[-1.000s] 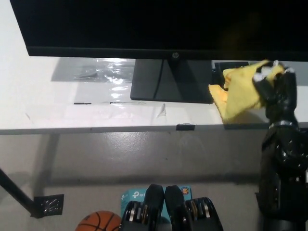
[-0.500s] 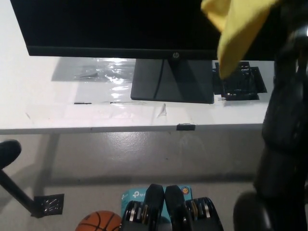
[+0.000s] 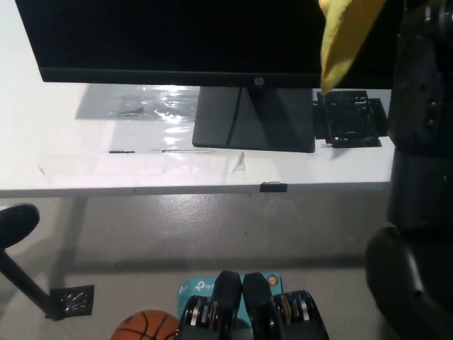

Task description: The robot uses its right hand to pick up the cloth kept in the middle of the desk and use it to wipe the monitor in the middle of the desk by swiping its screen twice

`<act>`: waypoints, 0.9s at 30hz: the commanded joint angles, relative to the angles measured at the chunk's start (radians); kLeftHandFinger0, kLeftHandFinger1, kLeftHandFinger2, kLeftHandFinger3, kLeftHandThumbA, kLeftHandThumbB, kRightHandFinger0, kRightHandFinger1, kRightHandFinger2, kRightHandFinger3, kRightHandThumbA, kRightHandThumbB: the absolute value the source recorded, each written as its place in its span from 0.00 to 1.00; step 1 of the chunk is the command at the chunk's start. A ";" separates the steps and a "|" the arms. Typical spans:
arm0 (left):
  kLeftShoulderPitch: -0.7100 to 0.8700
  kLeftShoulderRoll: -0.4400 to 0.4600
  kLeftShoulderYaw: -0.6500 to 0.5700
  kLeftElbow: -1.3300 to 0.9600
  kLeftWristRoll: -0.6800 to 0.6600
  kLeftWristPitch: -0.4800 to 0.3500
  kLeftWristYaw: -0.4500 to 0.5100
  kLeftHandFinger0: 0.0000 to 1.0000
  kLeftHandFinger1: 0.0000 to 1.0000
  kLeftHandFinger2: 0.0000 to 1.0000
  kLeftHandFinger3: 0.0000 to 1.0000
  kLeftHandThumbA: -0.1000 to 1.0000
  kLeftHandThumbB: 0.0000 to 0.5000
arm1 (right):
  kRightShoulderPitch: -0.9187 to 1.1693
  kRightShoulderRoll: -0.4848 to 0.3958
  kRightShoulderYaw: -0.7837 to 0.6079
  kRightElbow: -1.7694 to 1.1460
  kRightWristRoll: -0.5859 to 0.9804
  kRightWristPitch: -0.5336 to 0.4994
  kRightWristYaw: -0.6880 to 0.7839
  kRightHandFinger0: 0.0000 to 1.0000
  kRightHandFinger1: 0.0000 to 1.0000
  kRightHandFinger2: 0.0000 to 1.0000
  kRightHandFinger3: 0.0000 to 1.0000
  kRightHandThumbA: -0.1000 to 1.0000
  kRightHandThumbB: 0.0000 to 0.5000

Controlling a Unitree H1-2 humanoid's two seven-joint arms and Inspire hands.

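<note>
Soft yellow cloth point(image 3: 345, 35) hangs crumpled in front of the glossy black flat monitor screen point(image 3: 177, 35), upper right, top edge cut off by the frame. Black right arm point(image 3: 422, 106) rises along the right edge; the right hand itself is out of frame, so its grip cannot be told. Monitor's dark rectangular stand point(image 3: 251, 120) sits on the white matte desk point(image 3: 71, 156), with a black square tray point(image 3: 352, 117) just beside it. Left hand not visible. Versus half a second ago, cloth is higher, less showing.
</note>
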 commanded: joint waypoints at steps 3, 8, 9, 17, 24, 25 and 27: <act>0.025 0.031 0.026 -0.045 -0.001 -0.015 -0.002 0.77 0.73 0.88 1.00 0.74 0.21 | -0.033 -0.139 0.205 0.146 -0.428 -0.290 -0.241 0.00 0.00 0.29 0.43 0.00 0.17; 0.020 0.026 0.022 -0.010 -0.006 -0.045 0.000 0.73 0.70 0.86 1.00 0.75 0.24 | -0.019 -0.217 0.357 0.288 -0.585 -0.321 -0.349 0.00 0.00 0.14 0.33 0.00 0.09; 0.020 0.027 0.021 -0.011 -0.003 -0.044 0.000 0.73 0.70 0.86 1.00 0.75 0.25 | -0.023 -0.223 0.369 0.305 -0.591 -0.326 -0.361 0.00 0.00 0.15 0.32 0.00 0.10; 0.026 0.029 0.021 -0.023 -0.003 -0.033 -0.003 0.76 0.73 0.87 1.00 0.75 0.25 | -0.046 -0.238 0.452 0.400 -0.613 -0.341 -0.441 0.00 0.00 0.29 0.31 0.00 0.12; 0.025 0.026 0.013 -0.022 0.006 -0.030 -0.003 0.80 0.75 0.88 1.00 0.72 0.19 | -0.048 -0.211 0.503 0.462 -0.636 -0.382 -0.516 0.00 0.00 0.26 0.29 0.00 0.02; 0.026 0.025 0.014 -0.025 0.004 -0.028 -0.004 0.79 0.75 0.87 1.00 0.71 0.18 | -0.051 -0.205 0.507 0.471 -0.638 -0.385 -0.523 0.00 0.00 0.27 0.26 0.00 0.00; 0.025 0.023 0.015 -0.017 0.002 -0.032 -0.003 0.75 0.72 0.86 1.00 0.72 0.20 | -0.059 -0.184 0.514 0.482 -0.640 -0.375 -0.533 0.00 0.00 0.29 0.26 0.00 0.00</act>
